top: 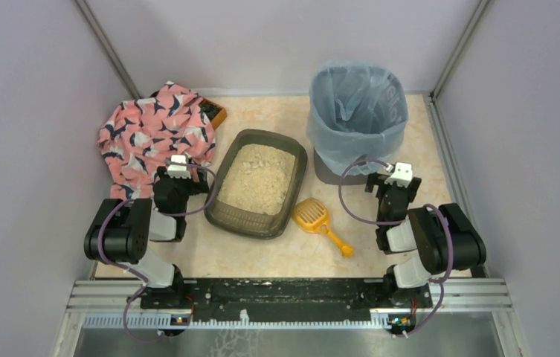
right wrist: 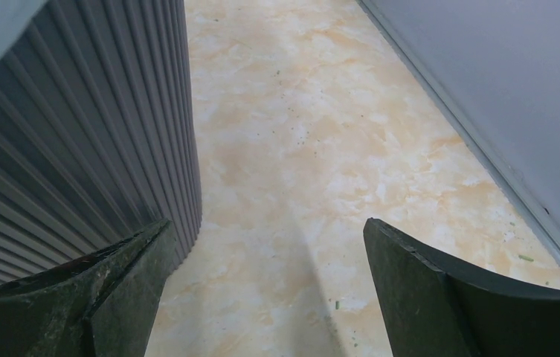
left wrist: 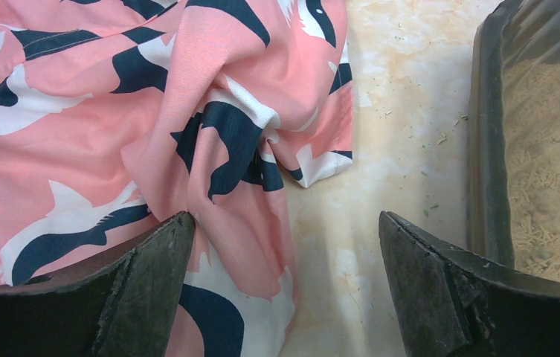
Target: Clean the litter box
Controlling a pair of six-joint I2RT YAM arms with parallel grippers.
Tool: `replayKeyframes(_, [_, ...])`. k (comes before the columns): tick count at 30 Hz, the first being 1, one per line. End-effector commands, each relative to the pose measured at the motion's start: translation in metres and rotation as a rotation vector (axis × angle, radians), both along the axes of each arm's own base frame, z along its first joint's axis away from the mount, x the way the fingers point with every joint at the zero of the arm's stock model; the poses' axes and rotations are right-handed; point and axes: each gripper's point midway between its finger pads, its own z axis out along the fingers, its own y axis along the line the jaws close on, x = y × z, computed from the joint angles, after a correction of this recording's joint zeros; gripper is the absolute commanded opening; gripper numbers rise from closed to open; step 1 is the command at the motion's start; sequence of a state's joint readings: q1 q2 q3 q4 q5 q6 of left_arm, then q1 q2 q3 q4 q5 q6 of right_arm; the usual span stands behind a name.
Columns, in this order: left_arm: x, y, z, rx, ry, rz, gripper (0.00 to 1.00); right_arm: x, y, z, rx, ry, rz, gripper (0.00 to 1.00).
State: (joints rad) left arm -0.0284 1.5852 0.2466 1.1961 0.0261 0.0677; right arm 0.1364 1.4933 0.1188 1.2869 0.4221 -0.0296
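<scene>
Arm bases line the near rail; the litter box [top: 226, 169] lies on the table [top: 277, 253] between the two grippers.

From above, the left gripper [top: 180, 169] hangs just beside the box's left wall, over the edge of a pink patterned cloth [top: 150, 134]. The right gripper [top: 399, 177] is well apart from the box, near the foot of a grey bin [top: 357, 111] lined with a blue bag. A yellow scoop [top: 314, 217] lies by the box's near right corner. Left wrist view: fingers [left wrist: 150, 282] spread wide, gripping nothing, with the cloth to their left and the box wall to their right. Right wrist view: fingers [right wrist: 425, 297] likewise spread and empty, the ribbed bin at left.
</scene>
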Motion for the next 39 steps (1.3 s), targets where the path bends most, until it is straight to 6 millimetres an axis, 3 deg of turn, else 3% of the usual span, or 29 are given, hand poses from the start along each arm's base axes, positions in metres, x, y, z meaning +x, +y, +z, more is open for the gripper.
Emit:
replayKeyframes(1, [0.006,-0.004,0.012,0.000,-0.041,-0.011,0.99,0.003,-0.004,0.031,0.028,-0.120,-0.033,0.98])
replayKeyframes(8, [0.015,-0.004,0.015,-0.005,0.023,-0.009,0.98,-0.010,-0.002,0.048,0.022,-0.175,-0.021,0.98])
replayKeyframes(11, [0.016,-0.002,0.023,0.014,0.020,0.033,0.98,-0.012,-0.007,0.057,0.034,-0.183,-0.060,0.98])
replayKeyframes(14, [0.013,-0.008,0.044,0.074,-0.018,0.075,0.98,-0.022,-0.018,0.072,0.092,-0.232,-0.133,0.98])
replayKeyframes(19, [0.012,-0.046,0.063,0.068,0.030,0.059,0.98,-0.036,-0.024,0.087,0.283,-0.296,-0.204,0.98])
replayKeyframes(23, [0.004,-0.082,0.062,0.011,0.128,0.003,0.98,-0.044,-0.008,0.073,0.497,-0.182,-0.195,0.98])
replayKeyframes(25, [-0.002,-0.091,0.062,-0.070,0.149,0.008,0.98,-0.050,0.000,0.065,0.594,-0.103,-0.205,0.98])
replayKeyframes(26, [-0.008,-0.100,0.064,-0.207,0.173,0.005,0.98,-0.051,0.007,0.067,0.603,-0.064,-0.180,0.98])
replayKeyframes(31, [-0.032,-0.157,0.082,-0.418,0.215,-0.254,0.98,-0.072,0.007,0.056,0.529,0.090,-0.179,0.98])
replayKeyframes(33, [-0.033,-0.165,0.086,-0.363,0.237,-0.252,0.98,-0.080,0.006,0.062,0.525,0.076,-0.172,0.98])
replayKeyframes(39, [-0.020,-0.165,0.085,-0.183,0.310,-0.114,0.99,-0.100,0.008,0.091,0.570,-0.011,-0.124,0.98])
